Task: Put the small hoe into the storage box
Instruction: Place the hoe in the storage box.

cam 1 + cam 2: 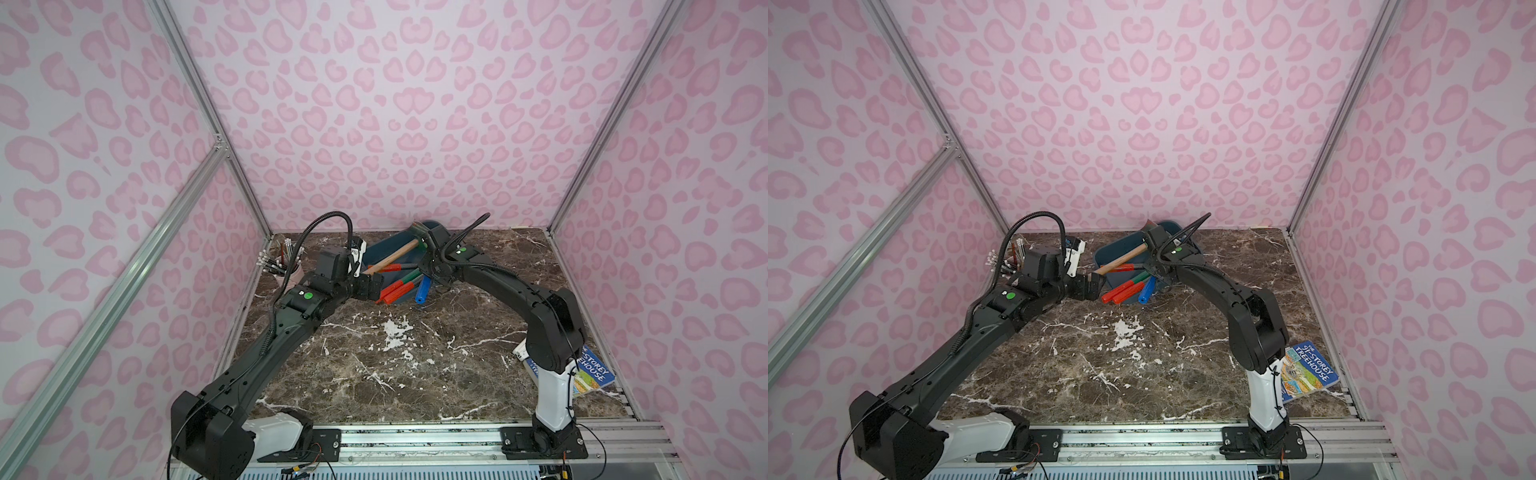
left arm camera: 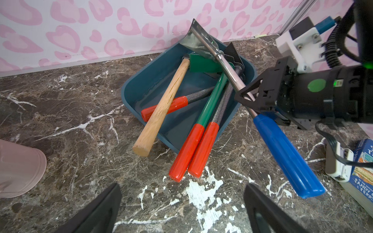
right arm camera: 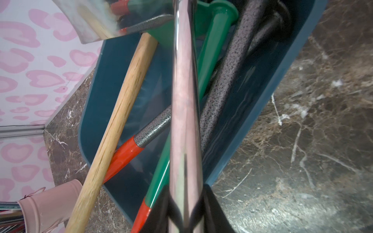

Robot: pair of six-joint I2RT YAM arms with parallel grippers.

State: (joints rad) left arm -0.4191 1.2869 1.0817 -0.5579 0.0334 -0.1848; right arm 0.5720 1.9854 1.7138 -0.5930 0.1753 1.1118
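Chrome shaft of the small hoe (image 3: 185, 121) sits clamped in my right gripper (image 2: 249, 98), just above the blue handle (image 2: 286, 155). It's tilted, blade over the storage box (image 2: 133, 86) far end. Stiff, slick, probably blade-heavy, so the ribbed handle is the surer hold. Left gripper (image 2: 181, 193) is spread wide, empty.

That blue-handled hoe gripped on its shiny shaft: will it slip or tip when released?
Probably stiff: the hoe is one straight metal shaft. The polished shaft may twist in the right end effector. Its blue handle overhangs the storage box, so it could tip outward.
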